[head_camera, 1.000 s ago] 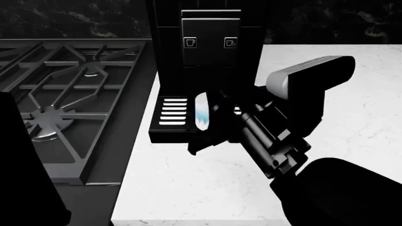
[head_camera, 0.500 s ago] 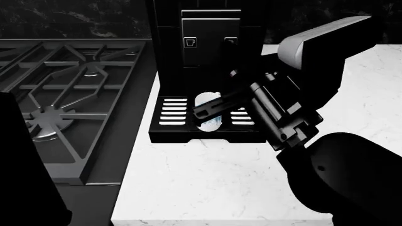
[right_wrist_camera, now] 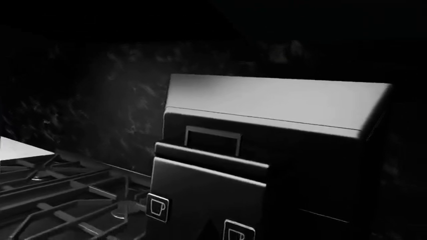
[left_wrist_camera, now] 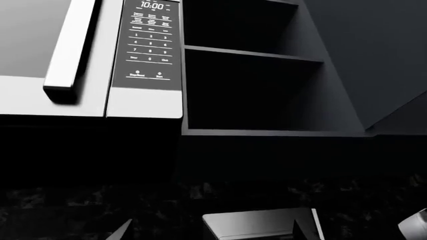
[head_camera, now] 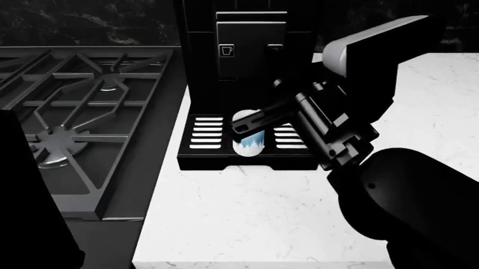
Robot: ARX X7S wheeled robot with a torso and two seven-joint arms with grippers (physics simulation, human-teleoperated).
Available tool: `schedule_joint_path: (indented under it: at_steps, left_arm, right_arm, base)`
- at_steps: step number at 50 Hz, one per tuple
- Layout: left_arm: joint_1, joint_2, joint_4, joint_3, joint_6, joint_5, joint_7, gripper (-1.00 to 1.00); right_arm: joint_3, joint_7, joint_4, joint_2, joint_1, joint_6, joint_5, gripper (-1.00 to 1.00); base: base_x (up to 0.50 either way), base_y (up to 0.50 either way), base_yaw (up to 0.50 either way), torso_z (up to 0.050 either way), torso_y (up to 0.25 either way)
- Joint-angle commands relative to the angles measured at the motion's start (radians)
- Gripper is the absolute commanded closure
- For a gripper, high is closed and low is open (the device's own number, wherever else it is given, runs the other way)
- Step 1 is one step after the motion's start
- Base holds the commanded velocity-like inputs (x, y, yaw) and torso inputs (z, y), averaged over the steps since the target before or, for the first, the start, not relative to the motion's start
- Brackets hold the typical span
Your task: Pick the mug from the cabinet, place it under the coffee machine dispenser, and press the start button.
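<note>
On the drip tray (head_camera: 206, 133), the mug (head_camera: 248, 143) stands free of the right gripper's (head_camera: 250, 126) clasp; microwave (left_wrist_camera: 147, 45) display reads 10:00; cup icons (head_camera: 226, 50) at twelve o'clock above.

Right arm (head_camera: 329, 134) black, boxy (grey panel); rounded glossy shell

Right arm (head_camera: 329, 129) blocks the dispenser (head_camera: 250, 42) front; counter (head_camera: 239, 218) before it lies open.

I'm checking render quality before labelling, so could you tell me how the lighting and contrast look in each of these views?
Head view: the white countertop is bright, while the right arm and coffee machine merge into black, though the mug stands out. Left wrist view: the microwave is lit, the cabinet shelves nearly black. Right wrist view: very dim, only the machine's pale lid catches light.
</note>
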Motion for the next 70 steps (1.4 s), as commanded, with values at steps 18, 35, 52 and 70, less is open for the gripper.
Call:
schedule_joint_path:
  at_steps: [18,35,52,70]
  left_arm:
    - [0.0,0.001,0.0,0.005,0.0,0.005,-0.005,-1.0]
    - [0.0,-0.01,0.0,-0.009,-0.002,-0.007,0.012,-1.0]
    - [0.0,-0.016,0.0,-0.005,-0.001,-0.002,0.014,-1.0]
    - [0.0,-0.026,0.0,-0.011,-0.002,-0.008,0.027,-1.0]
  right_arm:
    - [-0.033,0.016,0.009,0.053,-0.023,-0.041,-0.071,1.0]
    - [-0.095,0.004,0.059,0.056,-0.021,-0.083,-0.132,1.0]
    - [-0.098,0.012,0.062,0.05,-0.009,-0.09,-0.122,1.0]
    - [-0.088,0.018,0.051,0.056,-0.005,-0.092,-0.096,1.0]
  base:
    - [0.0,0.0,0.0,0.0,0.0]
    - [0.0,0.0,0.0,0.0,-0.001]
    - [0.01,0.0,0.0,0.001,-0.003]
    - [0.01,0.0,0.01,0.001,-0.004]
